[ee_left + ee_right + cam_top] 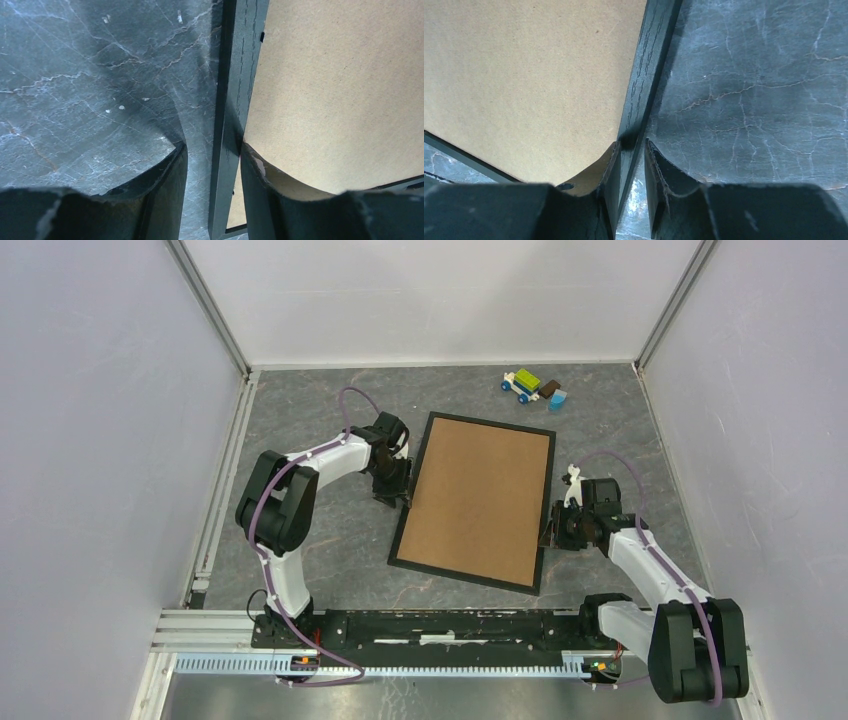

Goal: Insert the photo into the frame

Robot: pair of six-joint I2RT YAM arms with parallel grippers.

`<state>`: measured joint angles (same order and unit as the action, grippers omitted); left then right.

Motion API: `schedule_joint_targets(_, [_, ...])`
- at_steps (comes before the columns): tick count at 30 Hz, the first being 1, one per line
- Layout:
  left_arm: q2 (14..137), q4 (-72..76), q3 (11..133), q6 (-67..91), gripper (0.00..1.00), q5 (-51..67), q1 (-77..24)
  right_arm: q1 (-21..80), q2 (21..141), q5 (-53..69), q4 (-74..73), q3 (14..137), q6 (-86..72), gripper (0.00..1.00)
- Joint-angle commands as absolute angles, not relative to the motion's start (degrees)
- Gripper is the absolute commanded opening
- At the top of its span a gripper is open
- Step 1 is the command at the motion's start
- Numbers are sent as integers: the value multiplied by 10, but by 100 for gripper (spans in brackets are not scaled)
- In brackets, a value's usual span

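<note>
The black frame lies flat in the middle of the table, with a brown backing board filling it. The photo shows in no view. My left gripper stands open astride the frame's left rail. Its right finger touches the rail, and table shows between the rail and its left finger. My right gripper is at the frame's right rail, its fingertips closed on both sides of it. In the wrist views the left gripper and right gripper point down at a slant at the rails.
A small toy car of coloured bricks sits at the back right of the table. Grey walls close in the left, right and back sides. A metal rail with the arm bases runs along the near edge.
</note>
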<state>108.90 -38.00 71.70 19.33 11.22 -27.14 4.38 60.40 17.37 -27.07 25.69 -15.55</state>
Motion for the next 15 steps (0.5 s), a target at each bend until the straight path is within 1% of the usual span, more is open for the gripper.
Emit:
schedule_joint_targets(1, [1116, -381, 690, 171, 49, 87, -276, 47, 616, 175, -261, 233, -161, 29])
schedule_joint_targets(3, [1116, -381, 688, 171, 48, 87, -276, 49, 620, 183, -255, 227, -167, 28])
schedule_joint_targets(10, [1116, -381, 682, 171, 47, 88, -281, 59, 619, 136, -257, 210, -197, 27])
schedule_joint_targets(15, [1120, -380, 675, 174, 46, 96, -286, 97, 639, 28, -255, 192, -256, 27])
